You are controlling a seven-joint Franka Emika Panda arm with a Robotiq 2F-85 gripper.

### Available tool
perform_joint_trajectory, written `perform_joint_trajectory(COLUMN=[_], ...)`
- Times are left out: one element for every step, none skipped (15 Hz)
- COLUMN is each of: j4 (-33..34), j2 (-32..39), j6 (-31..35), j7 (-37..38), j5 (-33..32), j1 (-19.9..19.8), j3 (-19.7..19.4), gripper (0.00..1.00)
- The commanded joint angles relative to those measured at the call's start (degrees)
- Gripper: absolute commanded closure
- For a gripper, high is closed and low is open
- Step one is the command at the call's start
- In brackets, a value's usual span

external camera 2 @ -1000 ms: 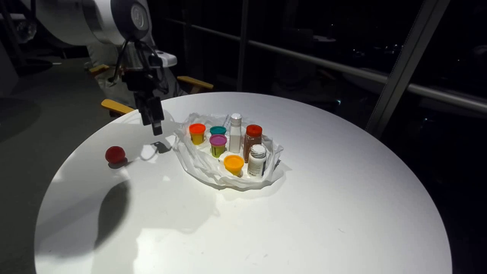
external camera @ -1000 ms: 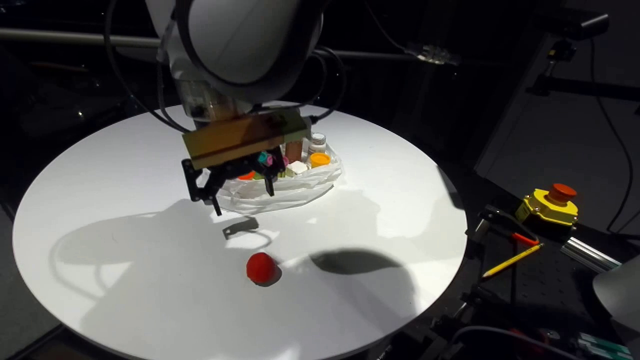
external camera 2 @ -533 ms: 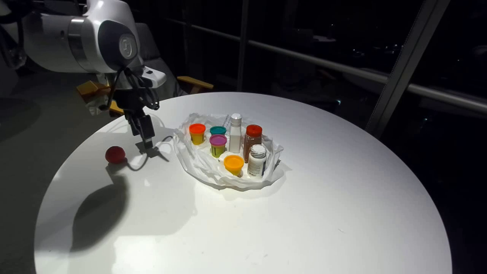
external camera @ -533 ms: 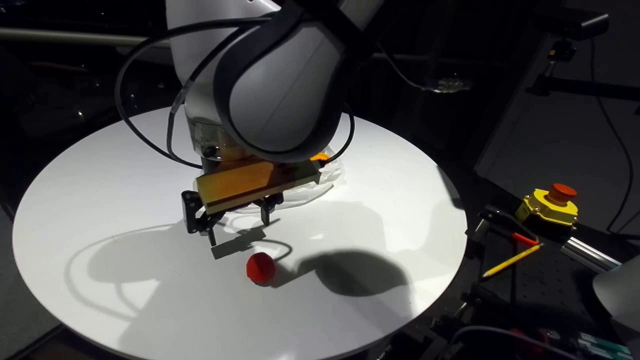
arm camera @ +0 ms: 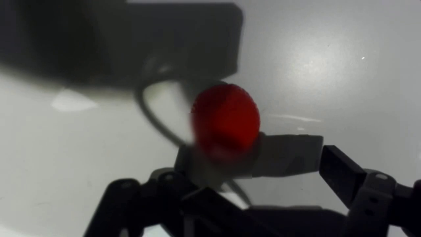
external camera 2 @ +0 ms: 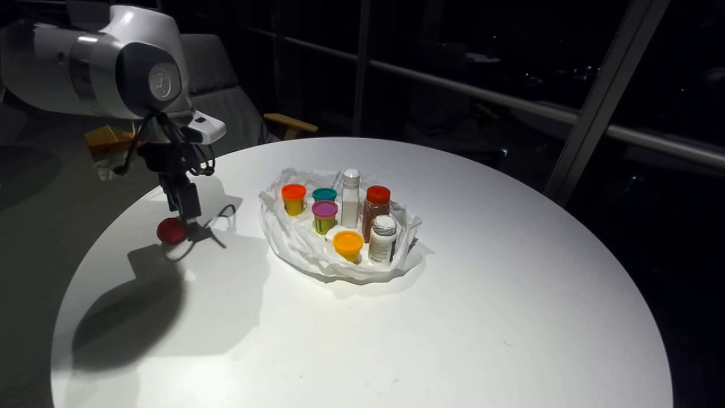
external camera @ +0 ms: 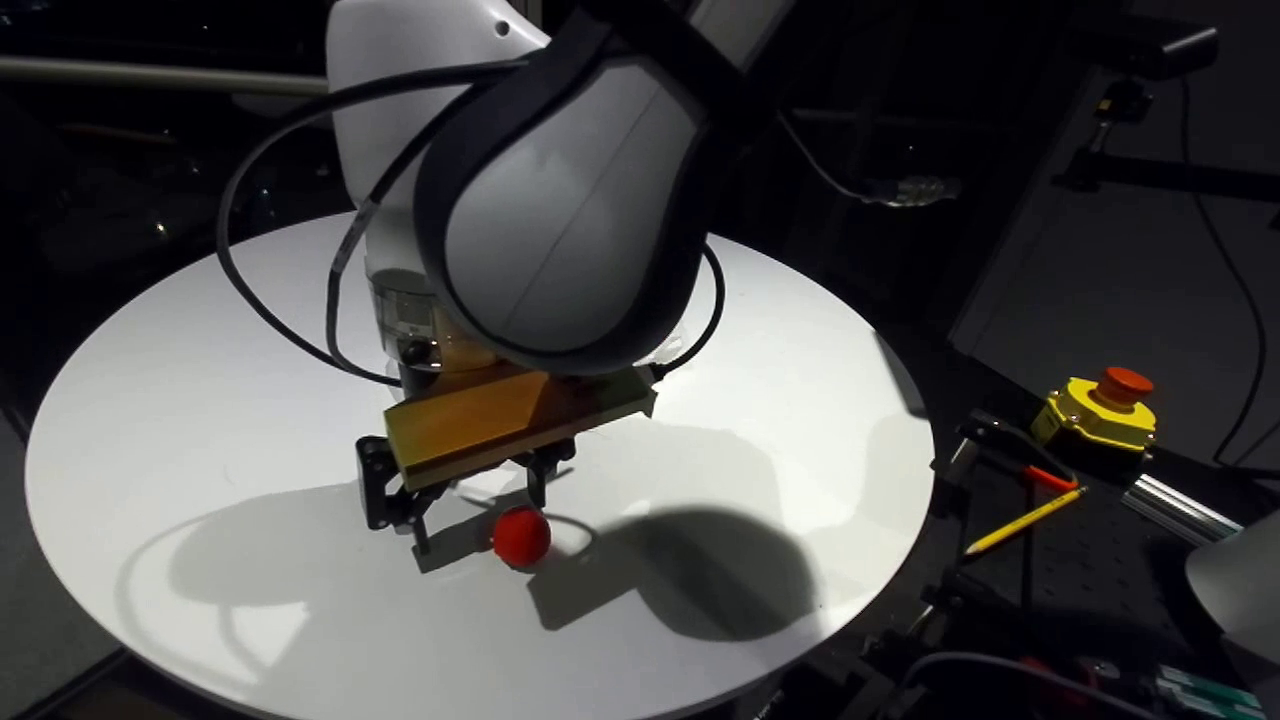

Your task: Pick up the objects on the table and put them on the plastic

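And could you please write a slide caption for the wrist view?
The ball, red and partly in shadow, rests on the table; the jaws stand open along the lower edge.

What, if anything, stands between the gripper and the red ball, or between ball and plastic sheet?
Nothing visible separates the open gripper from the red ball. Toward the plastic sheet, an exterior view shows only the gripper itself in between; a red-orange-lidded cup standing near the sheet's facing edge may need avoiding.

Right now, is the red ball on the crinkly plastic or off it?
Off. In an exterior view, the red ball rests on the white tabletop, apart from the wrinkled plastic sheet.
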Motion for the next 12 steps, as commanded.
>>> perform_joint_trajectory(j4=[-1.2, -1.4, -1.6, -1.7, -1.7, -1.8, -1.8, -1.9, -2.0, -2.1, -2.1, -2.0], j2=[-0.7, -0.8, -0.8, -0.7, -0.6, -0.6, -0.4, -0.5, -0.5, -0.6, -0.8, -0.8], j6=[0.4, 0.1, -0.2, -0.6, -1.0, -1.3, -1.5, -1.8, -1.9, -2.1, -2.1, -2.1], j7=[0.4, 0.8, 1.3, 1.4, 1.6, 1.6, 1.7, 1.9, 2.0, 2.4, 2.7, 2.8], j5=[1.8, 2.1, 2.3, 2.5, 2.6, 2.6, 2.6, 2.6, 2.6, 2.6, 2.8, 2.9], j1=[1.7, 1.9, 2.1, 2.1, 2.1, 2.1, 2.1, 2.1, 2.1, 2.1, 2.0, 2.0], j3=[-1.0, -1.1, -1.3, -1.4, -1.4, -1.4, -1.5, -1.7, -1.7, -1.9, -1.9, -1.8], gripper=[0.0, 0.0, 0.0, 0.0, 0.0, 0.0, 0.0, 0.12, 0.26, 0.34, 0.42, 0.49])
